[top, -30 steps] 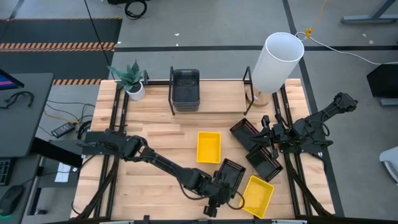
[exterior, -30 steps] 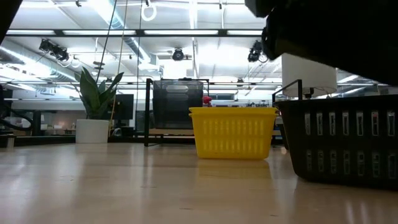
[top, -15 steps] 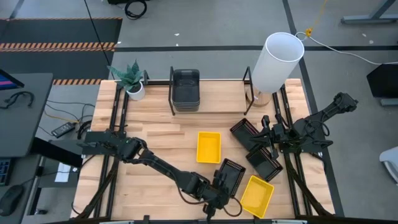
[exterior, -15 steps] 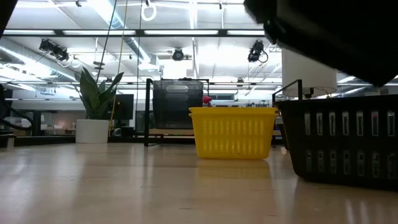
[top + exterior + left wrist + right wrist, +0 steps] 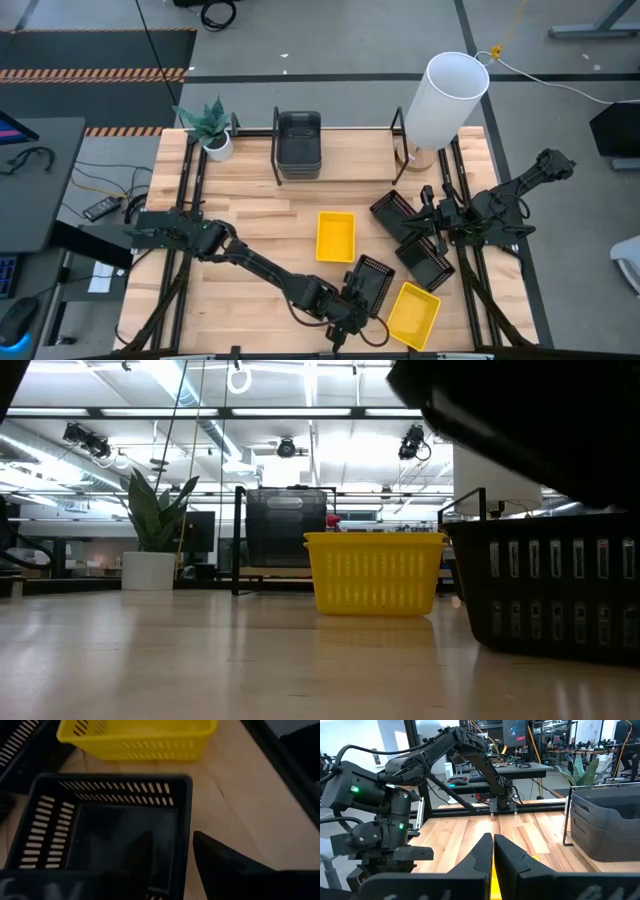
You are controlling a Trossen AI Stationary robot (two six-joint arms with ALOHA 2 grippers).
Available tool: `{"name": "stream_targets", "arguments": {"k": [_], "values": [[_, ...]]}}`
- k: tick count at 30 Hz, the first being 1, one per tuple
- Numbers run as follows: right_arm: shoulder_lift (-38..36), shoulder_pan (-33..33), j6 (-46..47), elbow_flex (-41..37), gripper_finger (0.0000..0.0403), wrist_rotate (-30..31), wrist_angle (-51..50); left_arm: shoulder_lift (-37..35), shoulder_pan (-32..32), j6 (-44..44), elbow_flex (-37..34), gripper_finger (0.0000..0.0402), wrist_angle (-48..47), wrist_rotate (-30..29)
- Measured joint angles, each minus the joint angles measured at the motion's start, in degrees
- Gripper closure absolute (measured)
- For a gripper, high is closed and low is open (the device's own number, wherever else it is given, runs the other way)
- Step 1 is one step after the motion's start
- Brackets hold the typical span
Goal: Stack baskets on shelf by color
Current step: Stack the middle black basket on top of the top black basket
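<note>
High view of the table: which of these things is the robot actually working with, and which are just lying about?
In the job: yellow baskets, black perforated baskets, dark grey basket on the shelf; left gripper at one black basket, right gripper by two others.
Lying about: potted plant, white cylinder.

Bright yellow basket (image 5: 335,236), black slotted basket (image 5: 107,827), dark grey basket (image 5: 299,143).

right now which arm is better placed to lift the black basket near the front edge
Left. Its gripper already straddles a wall of that black basket, one finger inside and one outside. The right gripper sits far off by the other black baskets, jaws closed.
</note>
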Motion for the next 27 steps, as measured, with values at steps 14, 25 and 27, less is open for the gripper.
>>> {"name": "stream_targets", "arguments": {"k": [14, 25, 27], "values": [[0.0, 0.0, 0.0, 0.0, 0.0380, 0.0, 0.0, -8.0, 0.0, -0.2, 0.0, 0.0264, -2.0, -4.2], [0.0, 0.0, 0.0, 0.0, 0.0380, 0.0, 0.6, -11.8, 0.1, 2.2, -0.1, 0.0312, -10.4, -7.0], [0.0, 0.0, 0.0, 0.0, 0.0380, 0.0, 0.8, -13.2, 0.2, 2.9, 0.0, 0.0325, -11.2, -9.4]]}}
